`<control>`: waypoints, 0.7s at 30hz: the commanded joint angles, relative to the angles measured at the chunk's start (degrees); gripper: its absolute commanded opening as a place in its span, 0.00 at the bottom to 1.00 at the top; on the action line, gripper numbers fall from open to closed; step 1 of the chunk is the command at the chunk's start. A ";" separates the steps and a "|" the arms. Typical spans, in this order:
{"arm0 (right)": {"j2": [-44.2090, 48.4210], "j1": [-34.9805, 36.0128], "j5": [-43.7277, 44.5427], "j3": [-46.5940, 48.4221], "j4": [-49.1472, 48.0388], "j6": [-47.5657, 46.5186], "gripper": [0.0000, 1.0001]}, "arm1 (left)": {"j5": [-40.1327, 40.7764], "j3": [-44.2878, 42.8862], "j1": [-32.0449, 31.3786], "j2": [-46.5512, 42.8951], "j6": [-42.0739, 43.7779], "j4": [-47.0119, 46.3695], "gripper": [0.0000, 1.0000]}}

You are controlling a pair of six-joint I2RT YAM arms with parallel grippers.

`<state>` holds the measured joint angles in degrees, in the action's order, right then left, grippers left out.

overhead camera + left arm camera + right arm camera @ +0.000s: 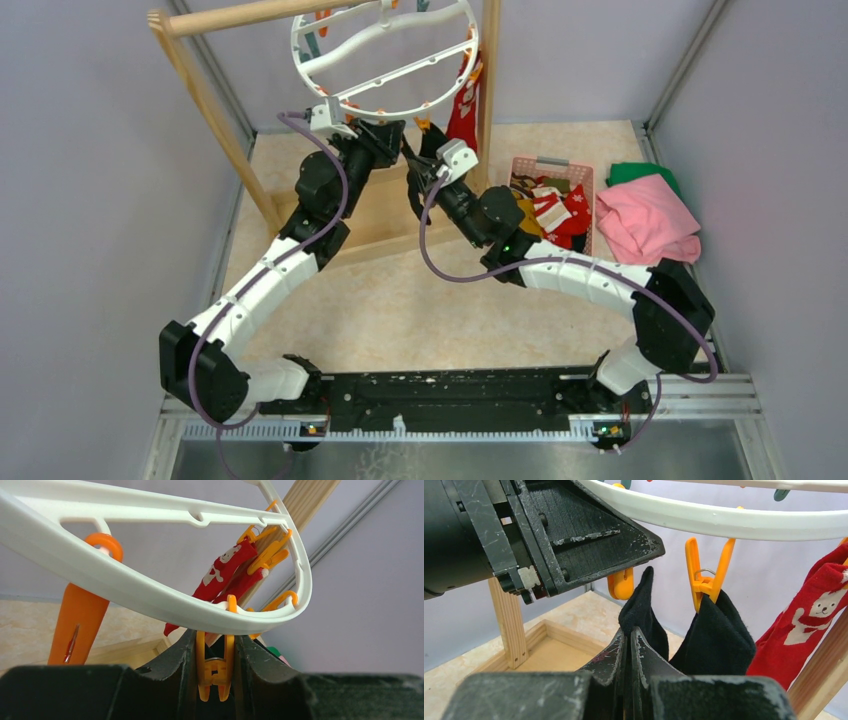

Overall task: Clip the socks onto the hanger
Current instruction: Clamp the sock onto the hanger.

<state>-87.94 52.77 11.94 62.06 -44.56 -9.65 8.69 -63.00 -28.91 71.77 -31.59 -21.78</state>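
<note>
The white round hanger (296, 45) hangs from the wooden rack's bar. My left gripper (215, 645) is shut on an orange clip (215, 665) just under the hanger's rim (150, 600). My right gripper (629, 632) is shut on a black sock (644, 605), whose top edge sits just below that clip's tip (621, 585). A second black sock (719, 630) hangs from another orange clip (706, 580). A red sock with white patterns (809, 625) hangs clipped at the right; it also shows in the top view (463, 110). Both grippers meet under the ring (405, 135).
A pink basket (590, 170) holding several more socks stands right of the rack. Pink cloth (645, 220) and green cloth (640, 172) lie beyond it. The wooden rack's post (200, 90) and base frame (549, 645) stand close by. A free orange clip (80, 620) dangles at left.
</note>
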 commanded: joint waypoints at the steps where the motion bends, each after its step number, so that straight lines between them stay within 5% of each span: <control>1: -1.05 1.06 -0.19 3.59 -2.36 -1.07 0.00 | 1.31 -2.74 -0.26 0.13 -0.96 -1.79 0.03; 21: -1.51 1.80 0.60 3.62 -2.67 -3.52 0.00 | 3.31 -2.60 -0.61 -0.14 -2.67 -0.57 0.04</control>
<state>-88.71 53.45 11.99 62.06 -44.56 -11.35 10.22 -63.02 -29.36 71.77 -33.08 -21.71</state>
